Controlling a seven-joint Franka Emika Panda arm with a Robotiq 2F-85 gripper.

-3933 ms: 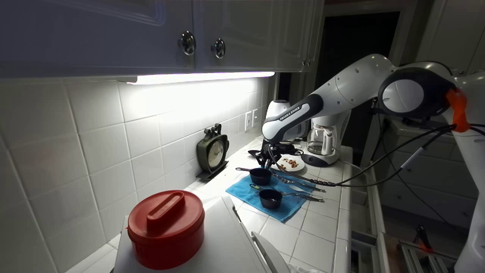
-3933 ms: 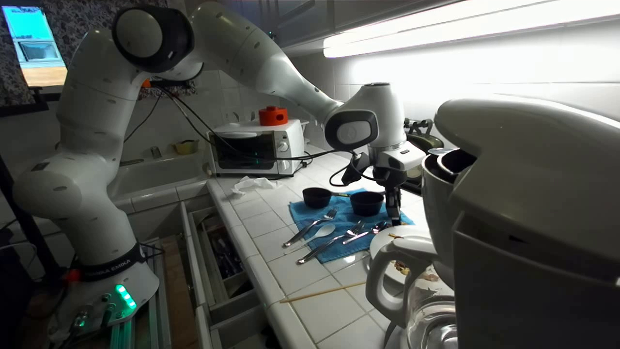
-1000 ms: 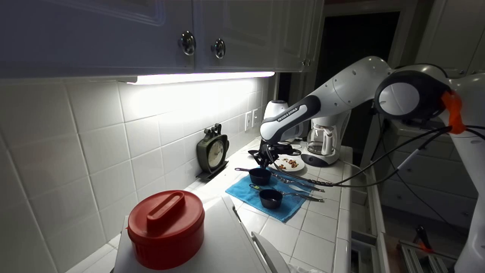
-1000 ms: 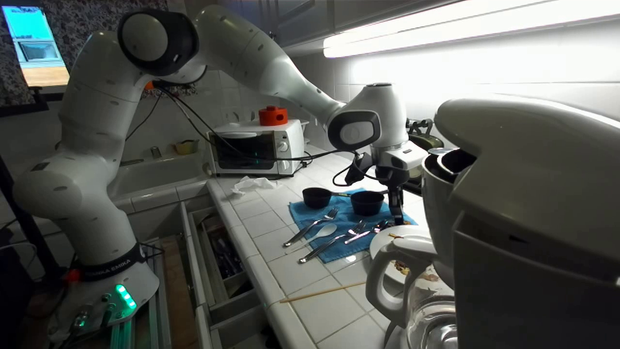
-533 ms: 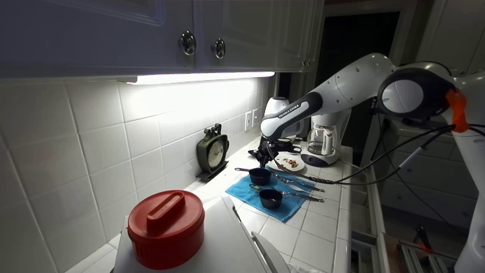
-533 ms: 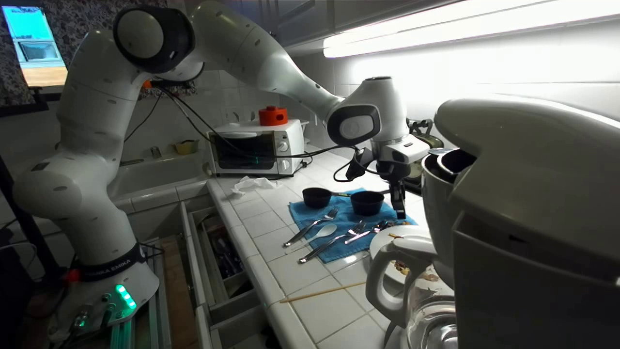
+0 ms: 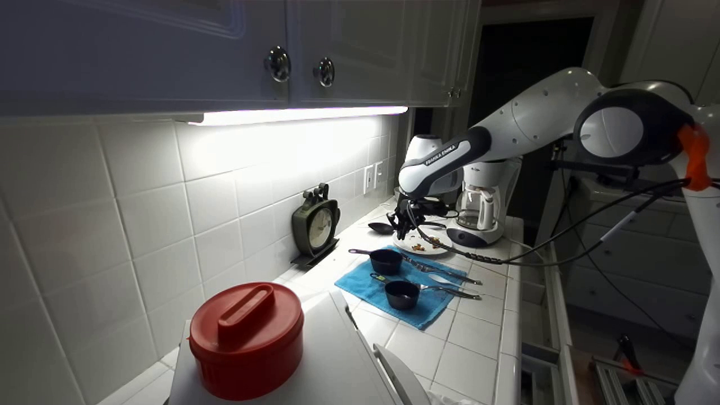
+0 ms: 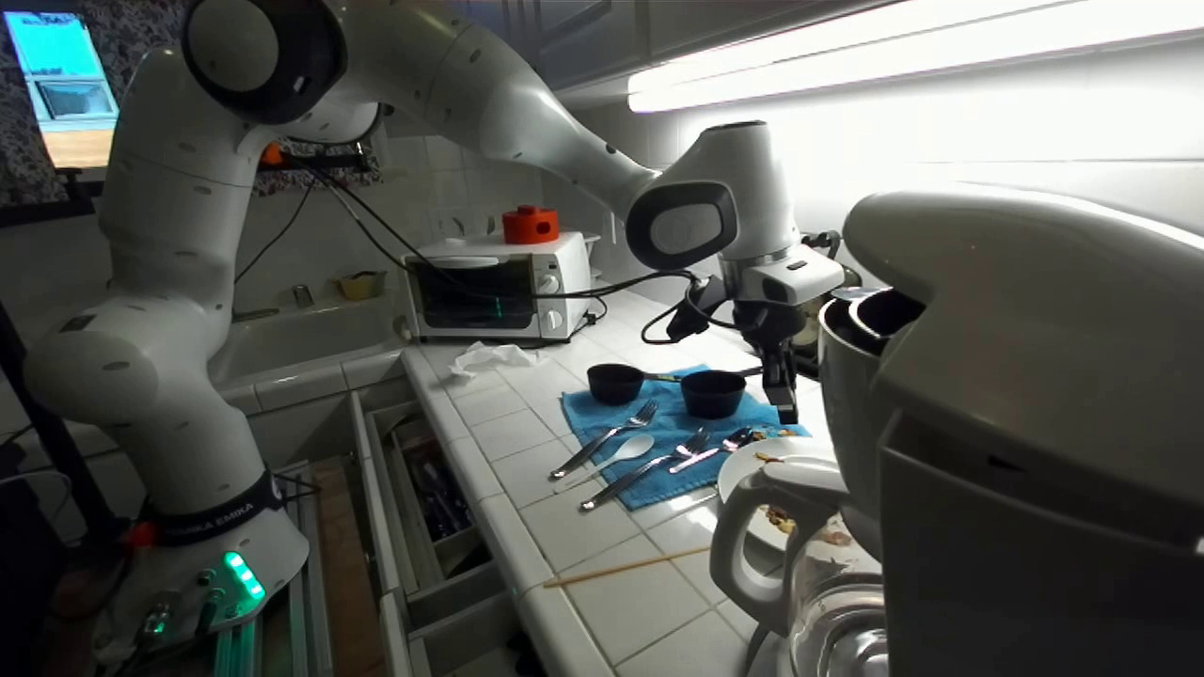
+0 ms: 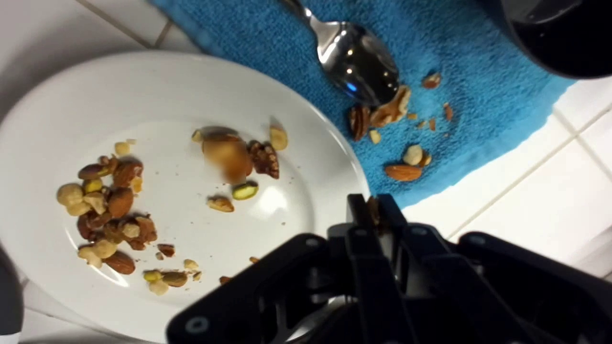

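My gripper is closed on a small brown nut, pinched between its fingertips over the rim of a white plate. Nut pieces lie in clusters on the plate. Beside it, a blue towel carries a metal spoon and loose nuts, including an almond. A black cup with a handle stands on the towel. In both exterior views the gripper hangs above the counter by the plate and the black cup.
A second black cup, forks and a white spoon lie on the towel. A coffee maker, stand mixer, green clock-like dial and toaster oven surround the area. A wooden stick lies near the counter edge.
My gripper was low by the towel's edge near the black cup. It has risen and shifted toward the plate. The cups and cutlery look the same.
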